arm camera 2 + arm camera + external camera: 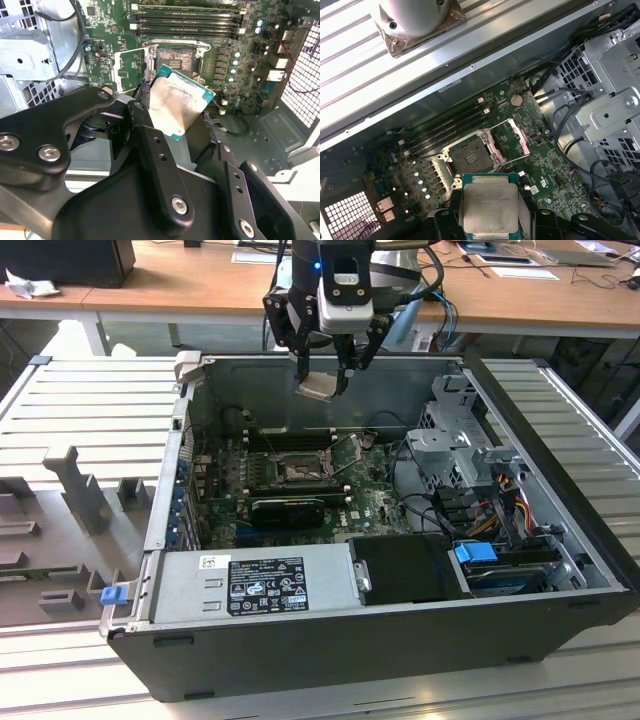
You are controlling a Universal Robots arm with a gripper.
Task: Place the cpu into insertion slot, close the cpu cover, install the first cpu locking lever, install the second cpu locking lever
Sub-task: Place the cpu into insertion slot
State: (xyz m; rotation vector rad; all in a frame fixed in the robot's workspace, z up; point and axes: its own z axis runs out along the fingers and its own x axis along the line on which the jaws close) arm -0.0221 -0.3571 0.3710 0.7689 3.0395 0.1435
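The cpu (182,100) — clamped in the tool (321,383), corner hidden.

Bright, even room light; soft glare on the cpu (489,207) (case (400,385) interior dimmer).

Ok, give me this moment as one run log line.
gripper: shut on cpu | cpu: held above motherboard, not seated | socket: empty | cpu cover: open

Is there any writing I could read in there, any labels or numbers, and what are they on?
Black label on the silver box: print too small to read.
White sticker beside it: too small to read.
cpu held in the pincer: smeared top, no legible marking.
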